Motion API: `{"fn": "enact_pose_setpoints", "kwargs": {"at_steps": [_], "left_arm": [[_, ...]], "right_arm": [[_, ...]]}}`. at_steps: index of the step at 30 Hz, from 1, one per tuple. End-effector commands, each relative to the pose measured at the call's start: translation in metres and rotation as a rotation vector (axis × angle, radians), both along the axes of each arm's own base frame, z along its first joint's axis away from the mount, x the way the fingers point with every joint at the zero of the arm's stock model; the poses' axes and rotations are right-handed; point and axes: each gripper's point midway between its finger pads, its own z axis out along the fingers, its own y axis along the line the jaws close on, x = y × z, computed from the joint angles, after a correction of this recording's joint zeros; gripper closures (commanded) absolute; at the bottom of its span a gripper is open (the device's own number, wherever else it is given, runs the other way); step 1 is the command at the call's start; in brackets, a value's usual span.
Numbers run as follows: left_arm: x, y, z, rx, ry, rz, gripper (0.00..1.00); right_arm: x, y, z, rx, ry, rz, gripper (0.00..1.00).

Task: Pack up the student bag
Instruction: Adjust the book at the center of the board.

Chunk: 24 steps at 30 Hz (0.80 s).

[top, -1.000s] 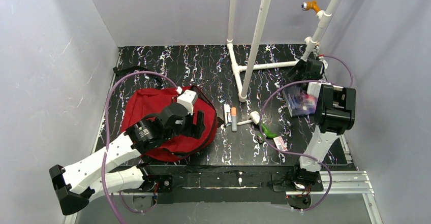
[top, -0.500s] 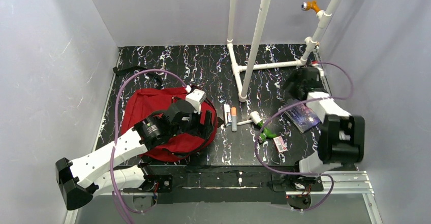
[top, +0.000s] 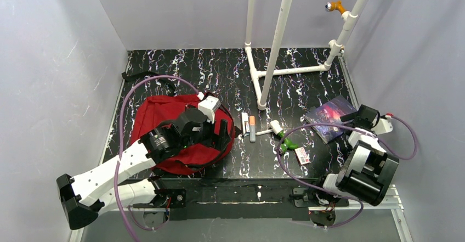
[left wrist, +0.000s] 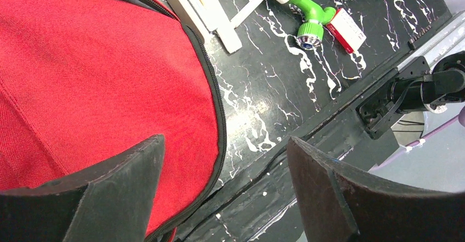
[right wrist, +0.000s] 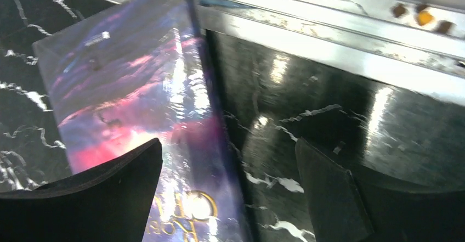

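Woven red cloth student bag (left wrist: 93, 83); glossy book (right wrist: 137, 121)

The marbled surface (top: 208, 72) carries the student bag (top: 156, 113), two markers (top: 252, 128), a green-necked tap (top: 285, 139), a small box (top: 302, 155) and a book (top: 330, 116).

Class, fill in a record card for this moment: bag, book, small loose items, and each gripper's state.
Bag: large soft red fabric backpack, lying on the black marbled table, left side
Book: glossy purple book, flat on the right, outside the backpack
Small items: two marker-like sticks, green-and-white tap, red-and-white box, between them
Left gripper: open, above the backpack's edge
Right gripper: open, above the book's edge
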Motion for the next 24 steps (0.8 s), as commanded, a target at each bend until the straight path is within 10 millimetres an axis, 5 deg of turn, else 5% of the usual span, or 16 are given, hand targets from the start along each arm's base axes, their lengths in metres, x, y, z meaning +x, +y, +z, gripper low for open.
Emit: {"fn": "enact_pose_setpoints", "kwargs": {"at_steps": [1, 5, 17, 21, 24], "left_arm": [[-0.004, 0.004, 0.013, -0.031, -0.009, -0.002, 0.19], [-0.003, 0.004, 0.010, -0.035, -0.001, 0.013, 0.19], [0.000, -0.008, 0.007, -0.019, 0.024, -0.005, 0.20], [0.001, -0.011, 0.005, -0.019, 0.028, -0.010, 0.20], [0.000, -0.012, 0.006, -0.018, 0.035, -0.021, 0.19]], "right_arm": [[0.029, -0.006, 0.013, -0.017, -0.065, 0.092, 0.03], [0.047, 0.026, 0.018, 0.026, -0.159, 0.222, 0.18], [0.085, 0.209, 0.062, -0.022, -0.325, 0.988, 0.18], [0.088, 0.177, 0.070, -0.133, -0.244, 0.918, 0.04], [0.092, 0.111, 0.072, -0.176, -0.168, 0.657, 0.02]]}}
